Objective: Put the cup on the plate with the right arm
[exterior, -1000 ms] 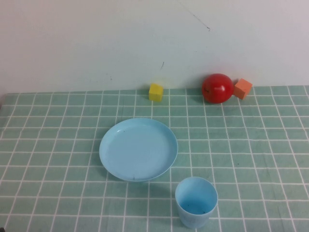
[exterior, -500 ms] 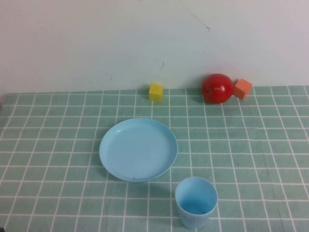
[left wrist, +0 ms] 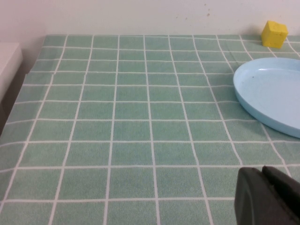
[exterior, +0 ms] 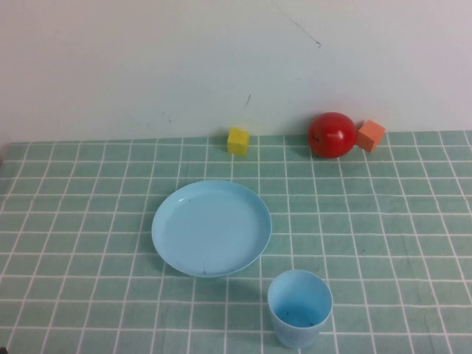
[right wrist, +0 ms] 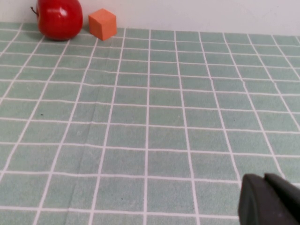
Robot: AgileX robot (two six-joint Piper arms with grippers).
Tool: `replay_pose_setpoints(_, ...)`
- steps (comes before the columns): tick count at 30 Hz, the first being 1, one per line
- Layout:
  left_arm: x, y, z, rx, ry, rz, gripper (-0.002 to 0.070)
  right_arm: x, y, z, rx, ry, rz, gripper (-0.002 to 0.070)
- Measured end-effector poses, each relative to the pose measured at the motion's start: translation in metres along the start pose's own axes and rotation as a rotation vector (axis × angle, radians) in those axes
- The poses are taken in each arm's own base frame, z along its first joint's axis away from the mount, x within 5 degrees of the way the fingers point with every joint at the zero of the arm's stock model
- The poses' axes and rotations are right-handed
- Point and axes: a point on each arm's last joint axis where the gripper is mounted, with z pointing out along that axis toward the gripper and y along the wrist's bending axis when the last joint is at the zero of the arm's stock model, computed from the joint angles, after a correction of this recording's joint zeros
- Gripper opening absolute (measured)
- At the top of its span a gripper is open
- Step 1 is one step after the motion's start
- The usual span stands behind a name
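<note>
**A:** Nothing has moved since the earlier frames: cup (exterior: 299, 307), plate (exterior: 212, 228) and everything at the back sit exactly where they were.

**B:** So where do you stand on the task?

**A:** At the very start, I judge. Your cup is upright on the cloth (exterior: 398, 221), near the front edge, just beside the plate on its right and apart from it. The plate is bare.

**B:** And the grippers?

**A:** Neither arm shows in the high view. Your right gripper (right wrist: 271, 201) hangs low over bare cloth, its dark tip pinched together with nothing in it; the apple (right wrist: 59, 18) and orange cube (right wrist: 102, 24) lie far ahead of it by the wall. The left gripper (left wrist: 267, 197) is likewise closed and empty, parked with the plate's rim (left wrist: 262, 110) and the yellow cube (left wrist: 274, 33) ahead of it.

**B:** What does the next move ask of you?

**A:** Spread the right fingers wide first, since the cup won't fit between them as they are. Then swing that arm over to the cup, which its wrist camera doesn't even see yet, come down around its wall, close, lift and carry it left onto the plate.
</note>
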Motion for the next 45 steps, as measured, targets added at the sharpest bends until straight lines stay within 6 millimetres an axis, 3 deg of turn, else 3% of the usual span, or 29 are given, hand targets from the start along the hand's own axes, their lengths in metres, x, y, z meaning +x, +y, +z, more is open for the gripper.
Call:
replay_pose_setpoints(8, 0.0, 0.0, 0.0, 0.0, 0.0, 0.0, -0.0004, -0.008, -0.001, 0.0, 0.01, -0.083, -0.002, -0.0003)
replay_pose_setpoints(19, 0.0, 0.0, 0.0, 0.0, 0.0, 0.0, -0.0004, -0.053, -0.006, -0.017, 0.089, -0.613, -0.064, -0.0003)
replay_pose_setpoints(31, 0.0, 0.0, 0.0, 0.0, 0.0, 0.0, -0.0004, -0.077, -0.008, -0.042, 0.107, -0.996, 0.0, -0.0003)
replay_pose_setpoints(35, 0.0, 0.0, 0.0, 0.0, 0.0, 0.0, -0.0003, -0.098, -0.009, -0.055, 0.082, -1.0, 0.031, -0.0003)
replay_pose_setpoints(39, 0.0, 0.0, 0.0, 0.0, 0.0, 0.0, -0.0004, -0.136, -0.011, -0.086, 0.084, -0.95, -0.008, -0.0003)
replay_pose_setpoints(43, 0.0, 0.0, 0.0, 0.0, 0.0, 0.0, -0.0003, -0.167, -0.016, -0.11, 0.085, -0.751, 0.004, -0.0003)
replay_pose_setpoints(45, 0.0, 0.0, 0.0, 0.0, 0.0, 0.0, -0.0003, -0.18, -0.018, -0.111, 0.083, -0.624, 0.009, -0.0003)
